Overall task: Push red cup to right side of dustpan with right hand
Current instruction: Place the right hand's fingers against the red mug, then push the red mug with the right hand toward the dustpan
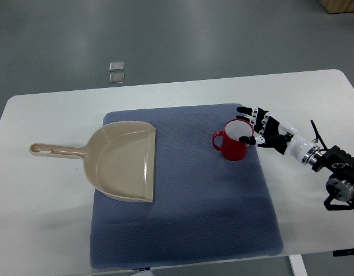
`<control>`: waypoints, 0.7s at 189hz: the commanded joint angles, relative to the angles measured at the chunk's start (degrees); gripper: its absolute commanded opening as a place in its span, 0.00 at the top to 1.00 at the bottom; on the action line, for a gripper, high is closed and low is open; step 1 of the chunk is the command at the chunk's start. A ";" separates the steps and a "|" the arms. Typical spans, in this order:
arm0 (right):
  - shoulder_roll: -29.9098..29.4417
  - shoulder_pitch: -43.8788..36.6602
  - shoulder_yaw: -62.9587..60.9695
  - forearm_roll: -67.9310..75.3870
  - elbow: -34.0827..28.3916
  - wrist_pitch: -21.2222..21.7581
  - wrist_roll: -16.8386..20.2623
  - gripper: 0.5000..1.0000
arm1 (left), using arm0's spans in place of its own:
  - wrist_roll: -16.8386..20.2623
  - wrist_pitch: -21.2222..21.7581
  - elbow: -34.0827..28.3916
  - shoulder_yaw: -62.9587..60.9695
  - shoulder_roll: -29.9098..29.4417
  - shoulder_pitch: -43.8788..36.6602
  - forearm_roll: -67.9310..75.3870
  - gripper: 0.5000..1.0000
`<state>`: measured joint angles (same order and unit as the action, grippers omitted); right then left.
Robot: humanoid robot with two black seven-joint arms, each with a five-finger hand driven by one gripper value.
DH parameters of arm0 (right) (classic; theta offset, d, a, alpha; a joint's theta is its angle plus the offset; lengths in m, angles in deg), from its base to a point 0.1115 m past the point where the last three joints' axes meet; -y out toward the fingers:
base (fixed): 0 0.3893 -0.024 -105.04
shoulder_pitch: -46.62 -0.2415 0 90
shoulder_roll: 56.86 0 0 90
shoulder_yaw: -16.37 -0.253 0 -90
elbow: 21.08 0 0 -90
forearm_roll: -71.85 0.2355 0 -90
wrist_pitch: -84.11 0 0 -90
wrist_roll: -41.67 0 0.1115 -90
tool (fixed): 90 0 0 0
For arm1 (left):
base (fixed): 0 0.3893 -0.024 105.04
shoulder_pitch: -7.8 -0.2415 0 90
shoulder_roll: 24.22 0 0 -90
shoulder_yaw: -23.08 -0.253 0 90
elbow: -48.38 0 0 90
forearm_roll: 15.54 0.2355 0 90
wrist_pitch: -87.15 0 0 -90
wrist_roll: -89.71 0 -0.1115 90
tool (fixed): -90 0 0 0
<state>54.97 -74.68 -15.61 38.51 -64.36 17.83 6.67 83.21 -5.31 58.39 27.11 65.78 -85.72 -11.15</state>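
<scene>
The red cup (235, 140) stands upright right of centre in the frame, on a blue-grey mat (183, 230). It is a glossy red mug with a pale, whitish inside and a loop handle that points toward the left of the picture. Its mouth faces up and nothing shows inside it.

The right hand (258, 127) sits just beside the cup on its right. Its arm comes in from the right edge of the frame, lower down, and angles up and to the left toward the cup. The hand is black and white, with fingers (246, 110) stretched out and loosely spread toward the left. One finger reaches along the cup's far rim and another lies against its near right side, so the hand touches the cup without closing around it. It holds nothing.

The dustpan (122, 161) lies flat on the left part of the mat, well apart from the cup. It is beige, its open edge faces right, and its long handle runs off the mat to the left over the white worktop (45, 218).

Beyond the worktop, on the grey floor in the upper left of the frame, lie two small pale squares (116, 71).
</scene>
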 commanded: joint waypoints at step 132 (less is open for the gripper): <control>1.02 1.77 0.08 -0.50 -3.30 -2.63 0.00 0.13 | -0.09 0.00 0.00 -0.08 0.00 0.00 0.01 0.00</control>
<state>56.22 -73.13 -15.62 38.15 -67.74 16.32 6.67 83.20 -5.31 58.39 27.11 65.78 -85.72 -11.14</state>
